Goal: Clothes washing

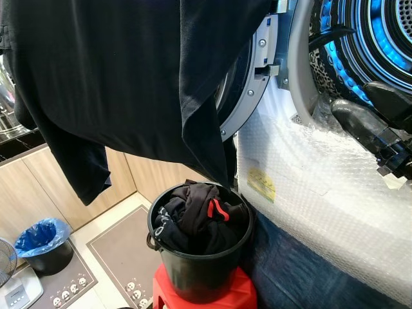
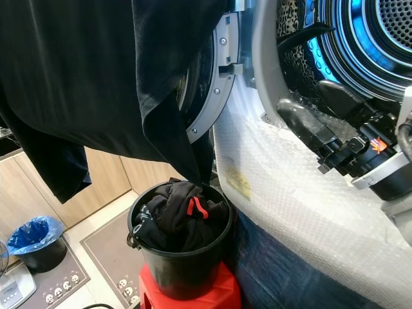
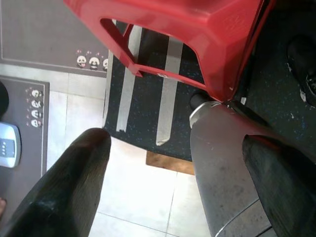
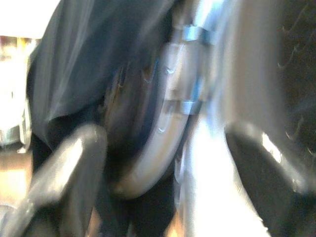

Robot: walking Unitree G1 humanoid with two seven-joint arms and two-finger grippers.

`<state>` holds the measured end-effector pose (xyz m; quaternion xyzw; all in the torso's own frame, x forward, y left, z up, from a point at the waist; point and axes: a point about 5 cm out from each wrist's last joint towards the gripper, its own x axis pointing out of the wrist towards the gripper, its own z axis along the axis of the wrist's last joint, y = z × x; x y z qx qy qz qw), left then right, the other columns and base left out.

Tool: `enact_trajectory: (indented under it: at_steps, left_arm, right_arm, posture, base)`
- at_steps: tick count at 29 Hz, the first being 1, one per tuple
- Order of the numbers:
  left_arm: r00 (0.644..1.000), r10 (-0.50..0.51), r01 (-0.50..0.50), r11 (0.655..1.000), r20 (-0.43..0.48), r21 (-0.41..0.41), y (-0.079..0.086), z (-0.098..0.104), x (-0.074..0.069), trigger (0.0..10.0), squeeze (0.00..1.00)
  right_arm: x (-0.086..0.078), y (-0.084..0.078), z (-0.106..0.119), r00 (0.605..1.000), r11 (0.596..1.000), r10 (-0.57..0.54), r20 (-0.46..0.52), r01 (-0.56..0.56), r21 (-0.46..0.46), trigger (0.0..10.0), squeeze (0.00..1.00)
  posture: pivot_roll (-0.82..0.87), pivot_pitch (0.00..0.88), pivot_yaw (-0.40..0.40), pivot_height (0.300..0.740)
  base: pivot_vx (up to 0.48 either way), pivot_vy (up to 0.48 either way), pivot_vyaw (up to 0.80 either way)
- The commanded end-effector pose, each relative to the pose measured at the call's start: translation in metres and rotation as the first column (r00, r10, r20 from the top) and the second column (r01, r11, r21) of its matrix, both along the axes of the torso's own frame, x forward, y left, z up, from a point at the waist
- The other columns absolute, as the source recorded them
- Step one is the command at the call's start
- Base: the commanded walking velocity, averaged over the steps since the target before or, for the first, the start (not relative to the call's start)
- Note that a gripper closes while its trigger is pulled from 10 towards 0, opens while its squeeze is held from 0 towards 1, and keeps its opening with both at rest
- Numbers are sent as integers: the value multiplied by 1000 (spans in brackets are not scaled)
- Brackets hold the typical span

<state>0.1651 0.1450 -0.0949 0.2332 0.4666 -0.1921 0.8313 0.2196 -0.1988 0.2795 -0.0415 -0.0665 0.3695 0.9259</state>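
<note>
A large black garment [image 1: 116, 84] hangs across the upper left of the head views, draped over the open washer door [image 1: 248, 96] and hiding most of it. Its top is cut off by the frame, so what holds it cannot be told. Its lowest fold hangs just above a black bucket [image 1: 199, 270] packed with dark clothes [image 1: 193, 219], one with a red patch. The bucket stands on a red stool [image 2: 219, 293] just beside the washer, whose front is wrapped in bubble film [image 1: 322, 193].

The right pincer [image 2: 302, 122] is at the washer's mouth, below the blue-lit drum [image 2: 360, 45], to the right of the garment and apart from it. Its fingers are spread and grasp nothing; in its blurred wrist view the door rim shows between them, with the garment beyond.

The left pincer [image 3: 177, 173] hangs low beside the stool, released, fingers wide apart over the tiled floor [image 3: 143, 187] and a dark mat [image 3: 148, 98]. A blue-lined bin [image 1: 44, 241] sits left of the bucket, near wooden cabinets [image 1: 38, 187].
</note>
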Motion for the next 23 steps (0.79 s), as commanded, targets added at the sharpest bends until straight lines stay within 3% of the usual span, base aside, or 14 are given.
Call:
enact_trajectory:
  at_steps: [1, 5, 15, 19, 23]
  left_arm:
    - [999, 6, -5, 1000, -37, 22, 6, -3, -6, 10000, 0]
    - [999, 8, -8, 1000, -35, 21, 6, -3, -6, 10000, 0]
    - [999, 21, -20, 1000, -38, 16, 4, -4, -9, 10000, 0]
    - [999, 24, -23, 1000, -40, 16, 3, -4, -10, 10000, 0]
    - [999, 30, -29, 999, -43, 14, 3, -5, -11, 10000, 0]
  right_arm:
    - [-2, 13, -15, 997, 995, 65, -34, -68, -75, 10000, 0]
    - [0, 21, -39, 991, 984, 86, -104, -101, -146, 10000, 0]
    - [7, 46, -87, 972, 969, 94, -215, -139, -204, 10000, 0]
    - [12, 52, -99, 967, 968, 66, -246, -122, -220, 10000, 0]
    - [30, 53, -123, 952, 960, -90, -293, 4, -281, 10000, 0]
  posture:
    - [-206, 0, 86, 740]
    - [-195, 0, 79, 740]
    - [-175, 0, 61, 740]
    - [-172, 0, 59, 740]
    - [-165, 0, 54, 740]
  base:
    - [0, 0, 0]
    - [0, 0, 0]
    - [0, 0, 0]
    - [0, 0, 0]
    - [0, 0, 0]
